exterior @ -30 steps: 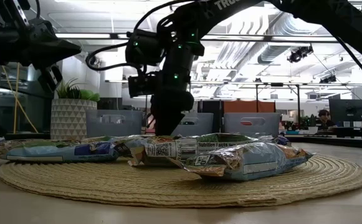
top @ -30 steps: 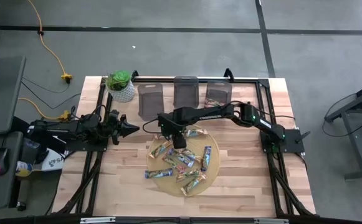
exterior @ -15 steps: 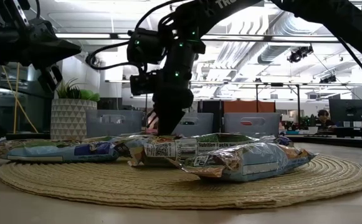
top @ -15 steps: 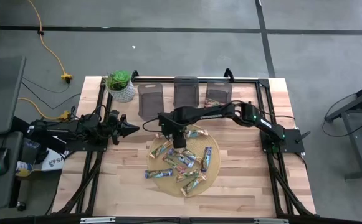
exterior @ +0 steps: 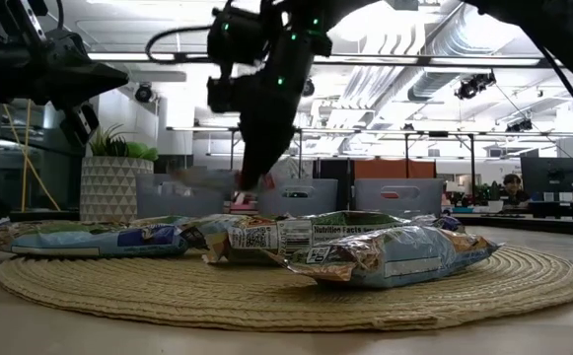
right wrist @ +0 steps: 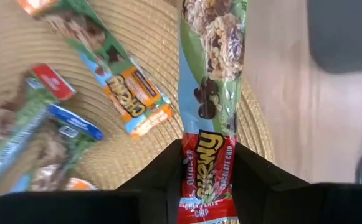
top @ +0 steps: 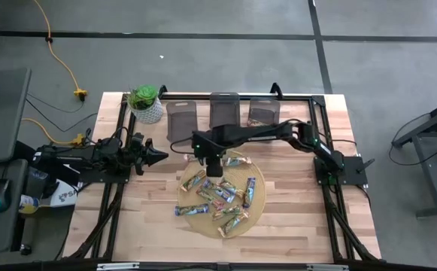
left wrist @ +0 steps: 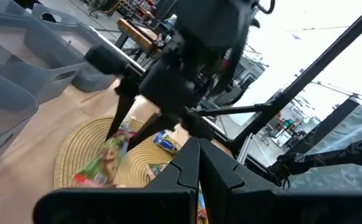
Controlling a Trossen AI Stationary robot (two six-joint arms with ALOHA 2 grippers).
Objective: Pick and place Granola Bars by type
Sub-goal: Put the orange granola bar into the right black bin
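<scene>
Right claw clamps green-red Chewy granola bar above mat.

held bar: green, red end | mat: tan woven | bins: grey

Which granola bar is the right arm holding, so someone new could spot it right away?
Start at the round woven mat in the middle of the table. Above its far edge, the right gripper holds one granola bar by an end, lifted off the pile. It has a green wrapper with a red "Chewy" end, and it is the only bar in the air.
</scene>
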